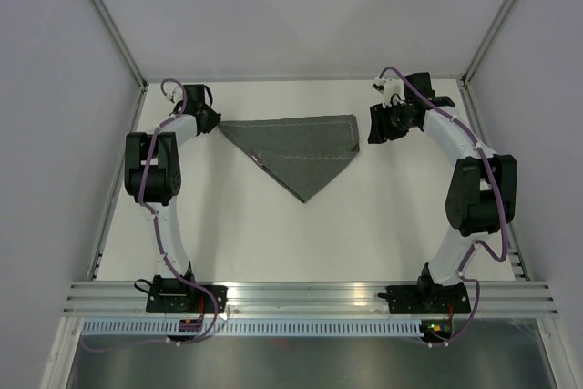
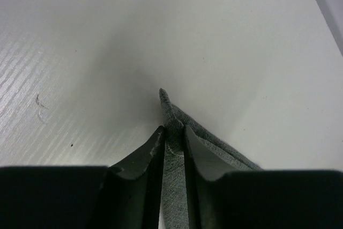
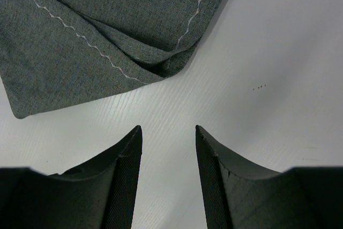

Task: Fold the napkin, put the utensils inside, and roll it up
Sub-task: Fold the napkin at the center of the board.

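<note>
The dark grey napkin point(image 1: 301, 154) lies folded into a triangle at the back middle of the white table, its point toward the near side. My left gripper point(image 1: 215, 122) is shut on the napkin's left corner point(image 2: 172, 127); the cloth runs between its fingers. My right gripper point(image 1: 375, 125) is open and empty, just right of the napkin's right corner point(image 3: 161, 63), over bare table. A pale stitched line shows along the hem in the right wrist view. The end of a utensil peeks out of the napkin's left slanting edge.
The white table point(image 1: 301, 234) is ringed by grey walls at the back and sides. An aluminium rail point(image 1: 310, 298) with both arm bases runs along the near edge.
</note>
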Robot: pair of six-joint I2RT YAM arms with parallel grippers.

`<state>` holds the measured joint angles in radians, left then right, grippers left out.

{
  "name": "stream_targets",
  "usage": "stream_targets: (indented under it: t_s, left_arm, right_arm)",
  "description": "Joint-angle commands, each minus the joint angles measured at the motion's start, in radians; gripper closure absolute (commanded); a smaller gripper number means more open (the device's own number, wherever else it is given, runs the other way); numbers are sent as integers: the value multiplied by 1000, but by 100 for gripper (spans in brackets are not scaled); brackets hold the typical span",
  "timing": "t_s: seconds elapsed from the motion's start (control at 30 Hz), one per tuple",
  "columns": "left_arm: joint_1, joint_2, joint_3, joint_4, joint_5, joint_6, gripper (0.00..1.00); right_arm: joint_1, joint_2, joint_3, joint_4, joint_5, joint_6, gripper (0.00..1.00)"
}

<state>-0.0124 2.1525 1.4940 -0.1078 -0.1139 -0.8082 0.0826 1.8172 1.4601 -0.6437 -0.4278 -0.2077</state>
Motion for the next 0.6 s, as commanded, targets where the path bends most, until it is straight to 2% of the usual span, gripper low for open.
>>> stream_targets:
  t_s: [0.0, 0.13, 0.2, 0.37, 0.57]
  left_arm:
    - [5, 20, 48, -13, 2, -23, 77]
    - [5, 14, 45, 17, 37, -6, 92]
    - [3, 10, 43, 40, 77, 10, 96]
    - [-4, -23, 5, 102, 163, 50, 98]
    - [-34, -118, -116, 270, 270, 108, 98]
  right_arm:
    - [5, 5, 0, 15, 4, -15, 50]
    - [5, 7, 0, 15, 4, -15, 50]
    - [5, 7, 0, 16, 4, -16, 50]
    - [5, 5, -4, 18, 1, -13, 50]
    - [5, -7, -7, 18, 3, -13, 50]
